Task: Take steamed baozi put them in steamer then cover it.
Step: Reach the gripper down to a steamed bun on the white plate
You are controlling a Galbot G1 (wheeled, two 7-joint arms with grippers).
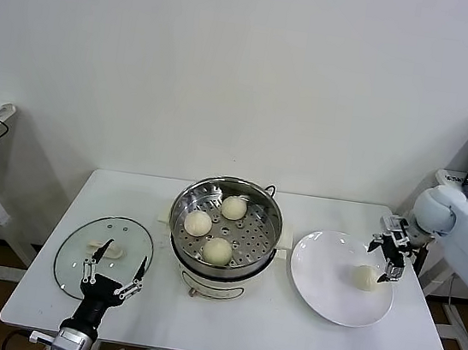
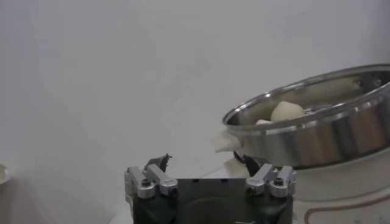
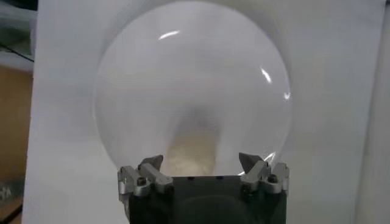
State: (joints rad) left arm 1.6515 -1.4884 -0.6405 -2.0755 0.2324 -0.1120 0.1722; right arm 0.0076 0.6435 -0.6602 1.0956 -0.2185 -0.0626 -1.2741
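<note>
Table (image 1: 231,330) is carrying the steamer (image 1: 271,236) at centre, three baozi (image 1: 218,250) sitting on its tray. Plate (image 1: 322,290) is lying at steamer's 3 o'clock, holding the last baozi (image 1: 365,278) near its far right edge. Glass lid (image 1: 78,245) is lying at steamer's 9 o'clock.

Right gripper (image 1: 390,245) is hovering just above that baozi, jaws spread wide, gripping nothing. Left gripper (image 1: 112,267) is waiting over the lid, jaws wide, empty.

Step in hand looks like the fourth pickup. Next: lowering, closing gently, carrying to the tray's free 3 o'clock spot.
</note>
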